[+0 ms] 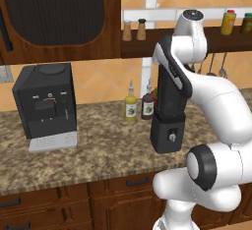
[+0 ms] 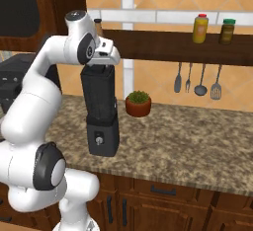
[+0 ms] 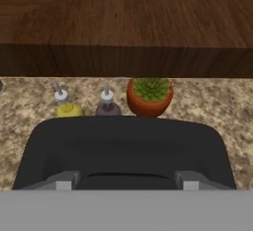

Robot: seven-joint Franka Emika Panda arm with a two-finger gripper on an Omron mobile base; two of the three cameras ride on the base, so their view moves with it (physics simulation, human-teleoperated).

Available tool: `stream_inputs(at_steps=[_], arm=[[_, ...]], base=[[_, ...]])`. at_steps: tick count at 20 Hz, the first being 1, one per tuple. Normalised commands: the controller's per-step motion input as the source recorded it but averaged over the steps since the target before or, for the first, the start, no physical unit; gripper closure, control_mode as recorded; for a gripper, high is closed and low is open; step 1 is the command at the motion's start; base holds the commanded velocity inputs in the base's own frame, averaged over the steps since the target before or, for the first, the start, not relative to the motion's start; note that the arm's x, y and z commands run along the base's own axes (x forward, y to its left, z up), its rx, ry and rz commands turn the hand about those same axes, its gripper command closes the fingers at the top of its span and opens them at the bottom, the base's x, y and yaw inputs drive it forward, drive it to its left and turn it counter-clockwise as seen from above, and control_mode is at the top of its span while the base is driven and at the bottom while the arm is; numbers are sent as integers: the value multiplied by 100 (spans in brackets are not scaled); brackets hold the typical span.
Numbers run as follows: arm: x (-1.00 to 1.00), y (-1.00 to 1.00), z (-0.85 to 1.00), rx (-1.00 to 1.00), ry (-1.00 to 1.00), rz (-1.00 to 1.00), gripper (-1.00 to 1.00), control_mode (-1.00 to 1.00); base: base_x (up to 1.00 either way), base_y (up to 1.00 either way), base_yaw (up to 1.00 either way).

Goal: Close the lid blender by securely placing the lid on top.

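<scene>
The blender (image 2: 100,101), a tall dark jar on a dark grey base with a front knob, stands near the counter's front edge; in the left base view the blender (image 1: 168,130) is partly covered by my forearm. The black squarish lid (image 3: 123,146) lies flat across the jar's top rim, right under the hand. My gripper (image 2: 101,61) hovers at the jar's top, in front of the wooden shelf. In the hand view my gripper (image 3: 127,183) stands open, its fingertips (image 3: 64,183) spread to either side of the lid's raised middle.
A wooden shelf (image 2: 173,45) with jars hangs behind the hand. A potted succulent (image 2: 138,102) and two bottles (image 1: 130,107) stand behind the blender. A black coffee machine (image 1: 47,101) sits at the left. Utensils (image 2: 197,82) hang at the right.
</scene>
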Motion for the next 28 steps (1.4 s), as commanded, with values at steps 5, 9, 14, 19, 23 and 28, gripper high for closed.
stream_inputs(at_steps=[5, 9, 14, 19, 23, 28], arm=[[-23, 0, -46, -11, 0, 2, -100, -100], [-46, 16, -56, -26, -3, 6, -100, -100], [-36, 26, -31, -31, -4, 10, -100, -100], [-34, 25, -14, -26, -2, 11, -100, -100], [-44, 7, -30, -18, -1, 11, -100, -100], [-61, 3, -5, -3, -3, 3, -100, -100]], base=[[0, 0, 0], [0, 0, 0], [0, 0, 0], [0, 0, 0], [0, 0, 0], [0, 0, 0]])
